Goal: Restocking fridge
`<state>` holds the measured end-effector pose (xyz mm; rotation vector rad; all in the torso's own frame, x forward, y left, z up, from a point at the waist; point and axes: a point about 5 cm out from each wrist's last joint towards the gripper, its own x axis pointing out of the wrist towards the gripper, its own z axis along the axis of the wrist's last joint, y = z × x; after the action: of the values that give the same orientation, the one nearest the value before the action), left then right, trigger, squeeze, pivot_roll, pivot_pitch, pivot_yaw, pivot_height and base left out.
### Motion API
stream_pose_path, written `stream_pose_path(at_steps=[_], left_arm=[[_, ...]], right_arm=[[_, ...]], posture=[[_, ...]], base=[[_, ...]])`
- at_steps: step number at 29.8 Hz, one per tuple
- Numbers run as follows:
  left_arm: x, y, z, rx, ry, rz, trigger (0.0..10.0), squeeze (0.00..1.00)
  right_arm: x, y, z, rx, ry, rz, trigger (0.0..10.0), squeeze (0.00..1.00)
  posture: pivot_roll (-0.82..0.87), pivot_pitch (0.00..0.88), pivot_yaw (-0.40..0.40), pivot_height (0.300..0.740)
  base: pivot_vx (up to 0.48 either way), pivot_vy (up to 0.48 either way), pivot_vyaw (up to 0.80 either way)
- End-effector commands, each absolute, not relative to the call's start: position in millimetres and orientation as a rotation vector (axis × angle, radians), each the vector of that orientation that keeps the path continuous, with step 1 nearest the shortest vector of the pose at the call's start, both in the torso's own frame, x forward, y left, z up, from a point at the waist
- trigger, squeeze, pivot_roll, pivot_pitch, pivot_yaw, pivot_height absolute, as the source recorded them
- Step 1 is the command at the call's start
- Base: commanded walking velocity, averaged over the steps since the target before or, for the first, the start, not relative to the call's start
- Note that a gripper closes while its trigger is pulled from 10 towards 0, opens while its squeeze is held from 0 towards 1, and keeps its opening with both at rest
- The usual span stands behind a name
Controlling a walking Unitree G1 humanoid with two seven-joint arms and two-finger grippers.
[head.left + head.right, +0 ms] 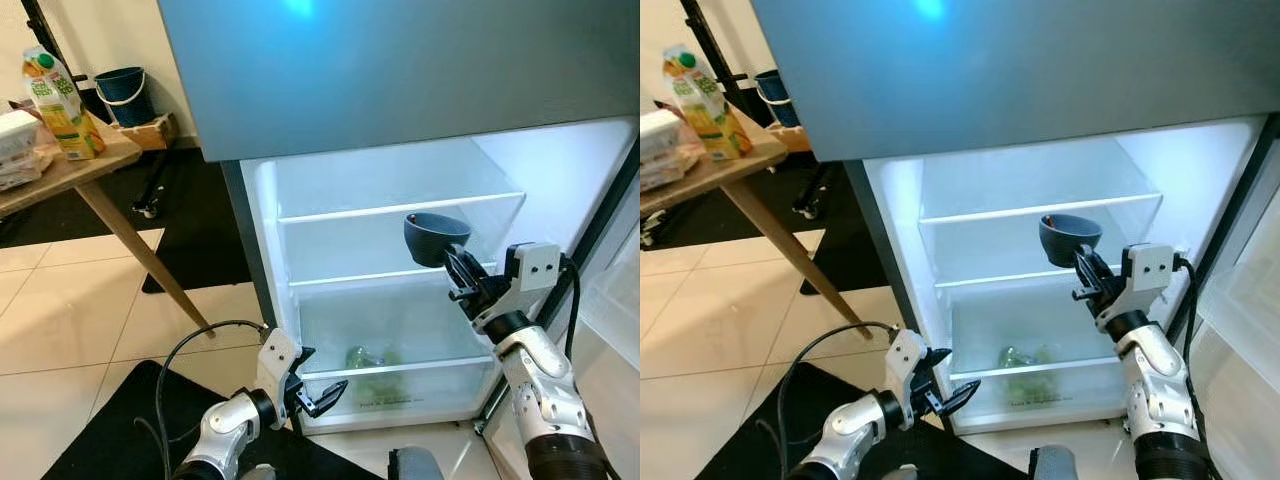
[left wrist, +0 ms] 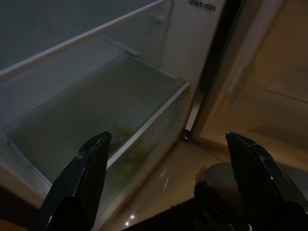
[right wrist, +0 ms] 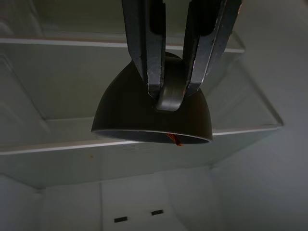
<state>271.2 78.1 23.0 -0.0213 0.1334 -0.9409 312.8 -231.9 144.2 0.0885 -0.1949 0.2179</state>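
Observation:
My right gripper (image 1: 452, 258) is shut on a dark blue-grey bowl (image 1: 436, 238) and holds it in the air at the front of the open fridge, just above the edge of the lower glass shelf (image 1: 370, 277). The upper glass shelf (image 1: 400, 208) lies behind it. In the right wrist view both fingers (image 3: 144, 57) pinch the bowl (image 3: 125, 115), and a small orange speck shows at its rim. My left gripper (image 1: 318, 395) hangs open low at the fridge's left front corner, beside the clear crisper drawer (image 1: 420, 380), which holds green vegetables (image 1: 365, 357).
The closed freezer door (image 1: 400, 70) juts out overhead. The opened fridge door (image 1: 615, 300) stands at the right. A wooden table (image 1: 70, 170) at the left carries a juice carton (image 1: 58, 105) and white packs (image 1: 15, 145). A blue bucket (image 1: 128, 95) stands behind; a black mat (image 1: 110, 430) lies underfoot.

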Motion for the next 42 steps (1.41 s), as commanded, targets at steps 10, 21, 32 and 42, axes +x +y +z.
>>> stream_pose_path(at_steps=[10,21,32,42], left_arm=[[275,69,32,-0.021,0.085,-0.965,10.0,0.00],[281,66,42,-0.033,0.030,-0.972,10.0,0.00],[288,57,59,-0.048,-0.051,-0.992,10.0,0.00],[298,56,82,-0.087,-0.160,-0.965,10.0,0.00]], right_arm=[[316,-230,157,0.068,-0.231,0.226,10.0,0.00],[304,-239,185,0.068,-0.374,0.289,10.0,0.00],[294,-251,215,0.009,-0.464,0.337,10.0,0.00],[328,-240,215,-0.060,-0.400,0.259,10.0,0.00]], posture=[[-0.15,0.032,0.087,0.566],[-0.15,0.036,0.088,0.566],[-0.15,0.039,0.092,0.566],[-0.12,0.045,0.084,0.566]], base=[[0.000,0.000,0.00],[0.000,0.000,0.00],[0.000,0.000,0.00],[0.000,0.000,0.00]])
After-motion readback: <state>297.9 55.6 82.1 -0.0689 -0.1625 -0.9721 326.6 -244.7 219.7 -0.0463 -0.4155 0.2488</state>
